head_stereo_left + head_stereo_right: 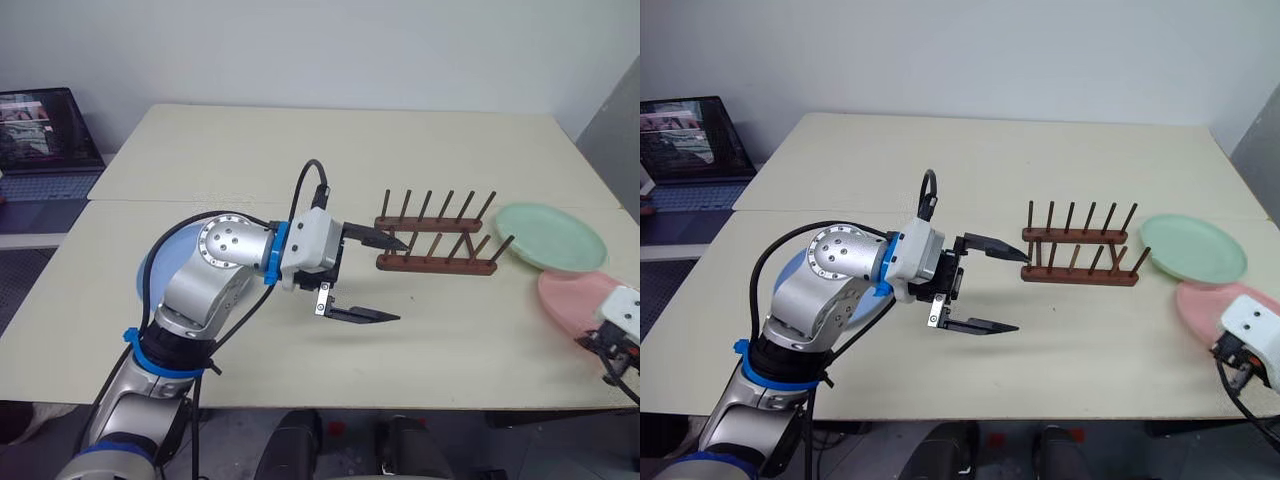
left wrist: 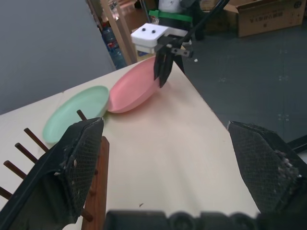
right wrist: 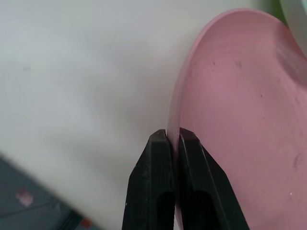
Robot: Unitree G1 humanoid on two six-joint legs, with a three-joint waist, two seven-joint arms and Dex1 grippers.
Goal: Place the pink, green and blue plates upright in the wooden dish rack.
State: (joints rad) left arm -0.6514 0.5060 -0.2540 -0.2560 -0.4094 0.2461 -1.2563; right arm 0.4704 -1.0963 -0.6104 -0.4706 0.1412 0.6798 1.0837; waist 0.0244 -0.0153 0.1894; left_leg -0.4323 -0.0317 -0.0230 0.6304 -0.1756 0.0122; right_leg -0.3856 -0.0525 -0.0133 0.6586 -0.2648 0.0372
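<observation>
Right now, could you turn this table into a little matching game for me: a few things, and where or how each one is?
Things:
1. pink plate
2. green plate
3. blue plate
4. wooden dish rack

States:
A. partly hidden under the left arm
B. pegs all bare
C. rim pinched by the right claw
D. lying flat, beside the rack

Pairs: 1-C, 2-D, 3-A, 4-B

Left arm: silver metal housings, blue ring joints, white wrist block, black cables looped outside. Left gripper: 2 black tapered fingers. Right gripper: black fingers, white housing.
</observation>
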